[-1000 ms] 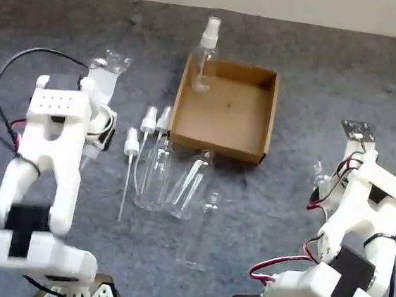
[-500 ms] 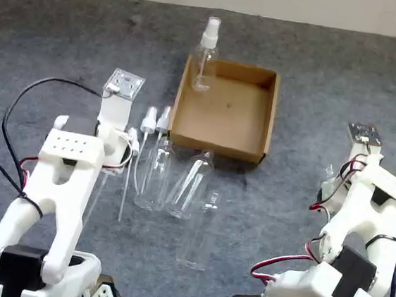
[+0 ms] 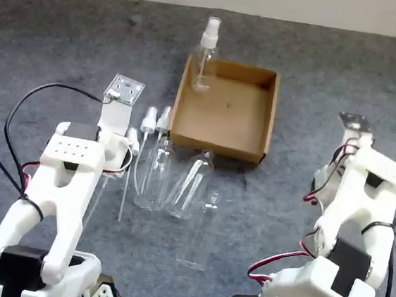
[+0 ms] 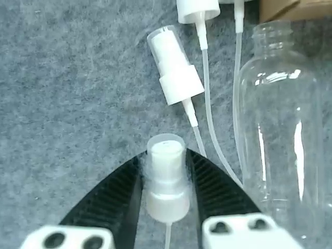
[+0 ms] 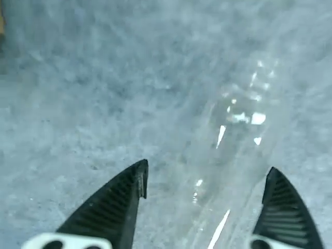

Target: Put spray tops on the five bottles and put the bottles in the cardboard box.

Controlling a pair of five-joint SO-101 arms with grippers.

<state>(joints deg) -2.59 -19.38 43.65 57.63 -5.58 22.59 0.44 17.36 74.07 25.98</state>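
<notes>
Left gripper [image 4: 164, 157] is clamped on a spray top [image 4: 166, 189], both jaws pressed against its cap. Just past it on the grey felt [image 4: 62, 78] lies a second spray top [image 4: 175, 72], its dip tube running alongside an uncapped bottle [image 4: 275, 114].

High view: two more loose spray tops [image 3: 149, 120] sit between the left arm and the cardboard box [image 3: 220, 142]. Three open bottles [image 3: 154, 176] lie side by side near the box's front wall. One capped bottle [image 3: 206, 57] stands upright at the box's far left corner. It looks inside the wall, but that's hard to confirm from this angle.

Right gripper [image 5: 207, 170] is spread wide, gripping nothing, over a clear bottle [image 5: 233, 140]. That bottle is blurred and is probably lying on the felt.
</notes>
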